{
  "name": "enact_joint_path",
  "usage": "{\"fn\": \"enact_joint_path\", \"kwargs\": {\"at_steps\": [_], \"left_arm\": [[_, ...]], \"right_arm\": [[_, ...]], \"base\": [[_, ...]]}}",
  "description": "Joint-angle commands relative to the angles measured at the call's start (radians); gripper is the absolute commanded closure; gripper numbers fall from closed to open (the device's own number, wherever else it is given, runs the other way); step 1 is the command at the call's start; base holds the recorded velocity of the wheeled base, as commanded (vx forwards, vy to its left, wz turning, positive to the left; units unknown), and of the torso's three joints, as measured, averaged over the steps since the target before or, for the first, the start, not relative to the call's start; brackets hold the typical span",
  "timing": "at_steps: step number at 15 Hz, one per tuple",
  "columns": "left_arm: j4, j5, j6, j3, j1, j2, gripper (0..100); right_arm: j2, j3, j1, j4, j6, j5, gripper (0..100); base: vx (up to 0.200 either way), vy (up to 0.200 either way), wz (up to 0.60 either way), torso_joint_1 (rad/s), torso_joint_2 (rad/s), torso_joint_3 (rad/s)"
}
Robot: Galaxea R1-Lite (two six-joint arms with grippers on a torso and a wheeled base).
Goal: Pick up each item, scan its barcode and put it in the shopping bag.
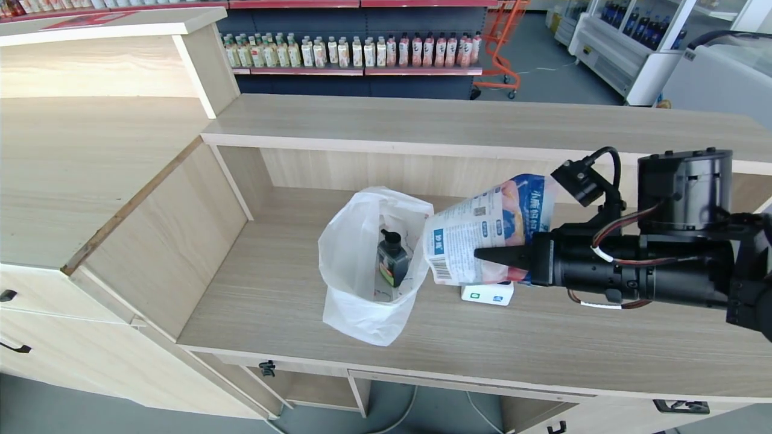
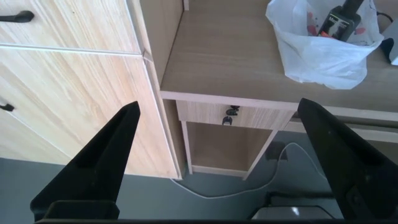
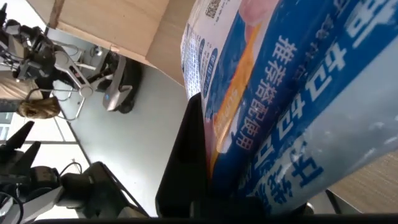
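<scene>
My right gripper (image 1: 490, 258) is shut on a blue and white food packet (image 1: 482, 232), held tilted just above a small white barcode scanner (image 1: 487, 293) on the counter. The packet's barcode faces up at its lower left corner, close to the white plastic shopping bag (image 1: 353, 265). The bag stands open at the counter's middle with a dark bottle (image 1: 392, 259) inside. In the right wrist view the packet (image 3: 292, 112) lies pressed against a black finger (image 3: 193, 162). My left gripper (image 2: 217, 162) hangs open above the level of the counter top, with the bag (image 2: 323, 53) and the bottle (image 2: 339, 22) seen from above.
The wooden counter (image 1: 338, 325) has a raised back ledge (image 1: 482, 129) and a side wall (image 1: 163, 241) on the left. Drawers (image 2: 68, 25) sit beneath on the left. Store shelves with bottles (image 1: 356, 51) stand behind.
</scene>
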Motion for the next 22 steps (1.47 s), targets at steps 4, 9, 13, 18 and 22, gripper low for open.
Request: {"fn": "enact_joint_path", "kwargs": {"at_steps": [4,9,13,18,22], "left_arm": [[0.000,0.000,0.000,0.000,0.000,0.000,0],[0.000,0.000,0.001,0.000,0.000,0.000,0],[0.000,0.000,0.000,0.000,0.000,0.000,0],[0.000,0.000,0.001,0.000,0.000,0.000,0],[0.000,0.000,0.000,0.000,0.000,0.000,0]], "right_arm": [[0.260,-0.127,0.124,-0.004,-0.016,-0.018,100],[0.424,-0.296,0.127,0.002,-0.116,-0.039,100],[0.504,-0.363,0.127,0.000,-0.174,-0.045,100],[0.582,-0.451,0.130,-0.001,-0.218,-0.072,100],[0.594,-0.457,0.127,-0.001,-0.264,-0.073,0]], "base": [[0.000,0.000,0.00,0.000,0.00,0.000],[0.000,0.000,0.00,0.000,0.00,0.000],[0.000,0.000,0.00,0.000,0.00,0.000],[0.000,0.000,0.00,0.000,0.00,0.000],[0.000,0.000,0.00,0.000,0.00,0.000]]}}
